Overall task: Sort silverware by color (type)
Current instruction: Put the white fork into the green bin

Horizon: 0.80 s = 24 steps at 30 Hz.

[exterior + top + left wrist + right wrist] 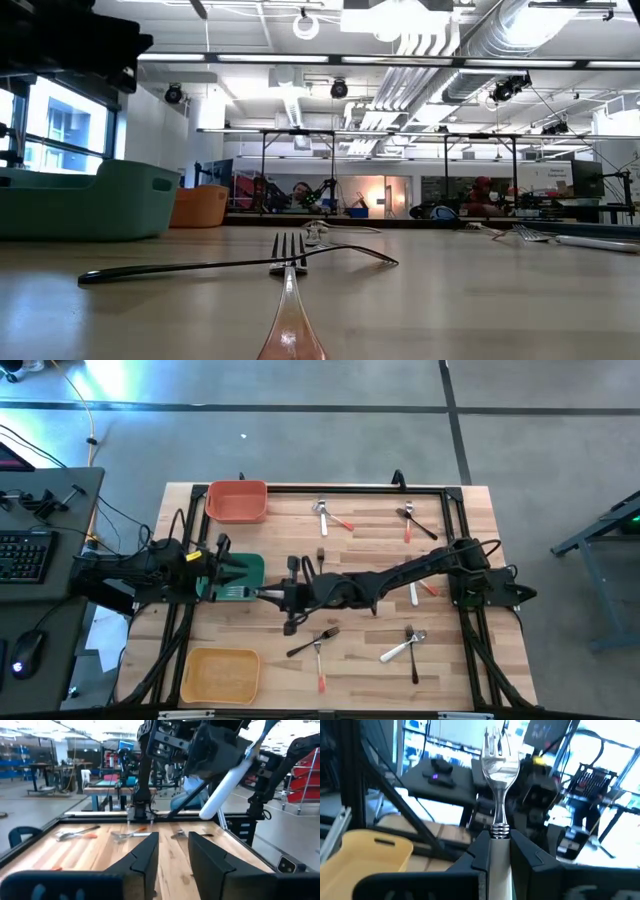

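My right gripper [278, 596] reaches across the table toward its left side. It is shut on a fork [496, 767] with a silver head and a white handle [227, 785], held above the table beside the green bin [252, 568]. My left gripper [173, 854] stands open over the green bin with nothing between its fingers. Other silverware lies flat on the wood: pieces at the far edge [330, 516] [415, 522], a black fork [240, 265] crossed with an orange-handled one [290, 310], and a white-handled piece [398, 651] near the front. My right gripper pinches the fork's white handle [499, 851] between its two fingers, close to the ringed neck below the head. The fingers lie along the fork, and the head sticks out past the fingertips toward the table's left. The fork is lifted clear of the table.
An orange bin [238, 501] stands at the far left and a yellow bin [220, 673] at the near left. A black frame [455, 510] runs around the table top. Two more pieces [422, 592] lie under my right arm. People sit in the room beyond.
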Motion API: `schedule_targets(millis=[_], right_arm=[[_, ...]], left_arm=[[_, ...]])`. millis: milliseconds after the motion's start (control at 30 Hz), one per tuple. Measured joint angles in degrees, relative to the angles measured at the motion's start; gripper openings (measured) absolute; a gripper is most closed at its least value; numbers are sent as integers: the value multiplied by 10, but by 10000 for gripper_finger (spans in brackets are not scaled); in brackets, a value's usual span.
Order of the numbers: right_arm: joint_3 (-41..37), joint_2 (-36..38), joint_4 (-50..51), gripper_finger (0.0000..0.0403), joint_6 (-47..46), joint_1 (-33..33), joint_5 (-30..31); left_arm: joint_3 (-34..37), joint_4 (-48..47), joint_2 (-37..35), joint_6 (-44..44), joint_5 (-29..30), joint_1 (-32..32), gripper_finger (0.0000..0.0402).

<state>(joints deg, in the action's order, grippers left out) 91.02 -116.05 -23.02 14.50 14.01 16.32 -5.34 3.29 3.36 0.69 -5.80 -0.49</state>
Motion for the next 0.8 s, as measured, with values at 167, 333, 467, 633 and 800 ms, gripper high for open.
schedule_targets(millis=[167, 333, 467, 633, 800], right_arm=[[0, -10, -14, 21, -28, -15, -4], [0, -46, -58, 21, -50, -32, -4], [0, -69, -126, 21, -53, -42, -5], [0, -80, -128, 21, -73, -55, -4], [0, -79, -123, 21, -82, -59, -7]], left_arm=[[0, 26, 0, -4, -1, -12, 150], [0, 44, 0, -9, -1, -39, 190], [0, 51, 3, -10, 7, -56, 207], [0, 83, 10, -14, 10, -67, 211], [0, 93, 23, -14, 21, -67, 211]])
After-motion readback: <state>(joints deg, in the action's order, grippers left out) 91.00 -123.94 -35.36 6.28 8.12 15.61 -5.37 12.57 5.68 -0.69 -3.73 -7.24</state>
